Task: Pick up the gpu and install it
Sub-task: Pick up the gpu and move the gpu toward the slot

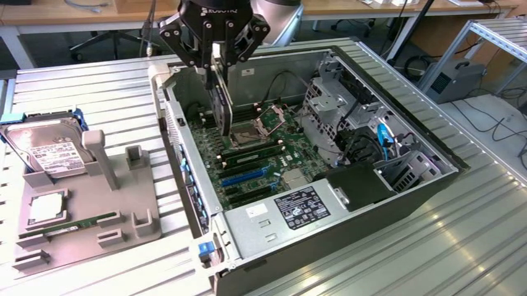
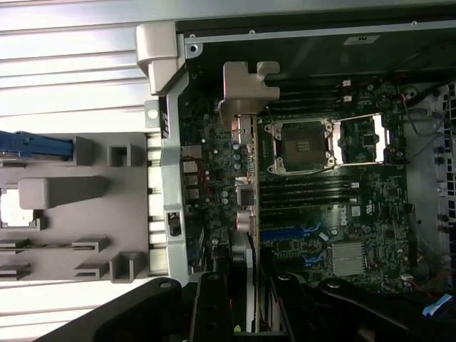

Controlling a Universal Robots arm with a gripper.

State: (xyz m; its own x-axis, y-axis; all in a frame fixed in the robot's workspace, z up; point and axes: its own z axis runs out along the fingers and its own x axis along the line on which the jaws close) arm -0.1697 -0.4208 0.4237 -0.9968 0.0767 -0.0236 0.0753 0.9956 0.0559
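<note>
The gpu point(image 1: 221, 102) hangs on edge from my gripper point(image 1: 216, 58), which is shut on its upper edge. It is a thin dark card with a silver end bracket point(image 2: 246, 89). Card and gripper hover over the open computer case point(image 1: 411, 185), above the motherboard point(image 1: 263, 157), near the case's rear wall on the exterior view's left. The card's lower end is level with the CPU socket point(image 1: 249, 131) and clear of the blue expansion slots point(image 1: 247, 179). In the wrist view the card is edge-on, running from my gripper point(image 2: 249, 313) toward the bracket.
A grey parts fixture point(image 1: 115, 203) lies to the exterior view's left of the case and holds a hard drive point(image 1: 49, 151), a processor point(image 1: 45, 206) and a green memory stick point(image 1: 70, 227). Drive cages and cables point(image 1: 362, 135) crowd the case's far side. The table is ribbed metal.
</note>
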